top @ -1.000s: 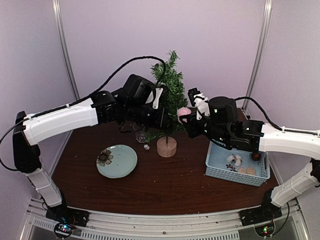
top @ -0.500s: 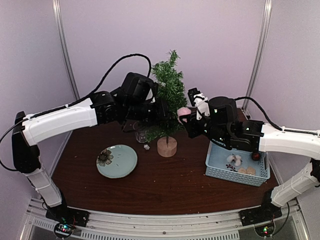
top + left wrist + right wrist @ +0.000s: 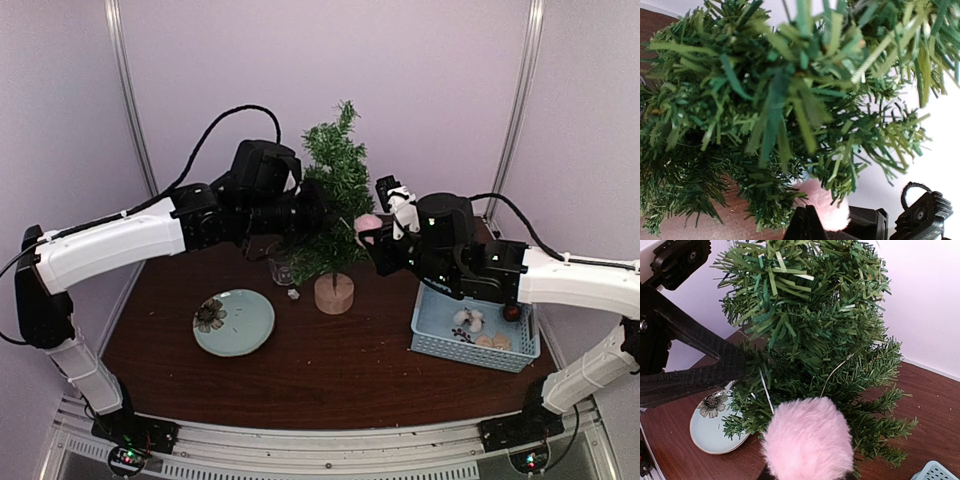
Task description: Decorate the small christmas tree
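Observation:
The small christmas tree (image 3: 338, 185) stands upright on its round wood base (image 3: 333, 293) at mid table. My right gripper (image 3: 368, 233) is shut on a fluffy pink pom-pom (image 3: 807, 445), held against the tree's lower right side. My left gripper (image 3: 316, 216) reaches in from the left, and its black fingers (image 3: 700, 372) are in front of the branches. In the left wrist view its tips (image 3: 806, 220) are pressed together below the foliage, just in front of the pom-pom (image 3: 824, 202). A thin white thread (image 3: 765, 385) runs from the pom-pom toward those tips. Whether they pinch it is hidden.
A drinking glass (image 3: 282, 268) stands just left of the tree base. A pale green plate (image 3: 233, 322) with a flower print lies front left. A blue basket (image 3: 478, 338) with several ornaments sits at the right, under my right arm.
My left gripper has risen a little and turned, uncovering more of the tree. The right gripper and the pom-pom have stayed in place.

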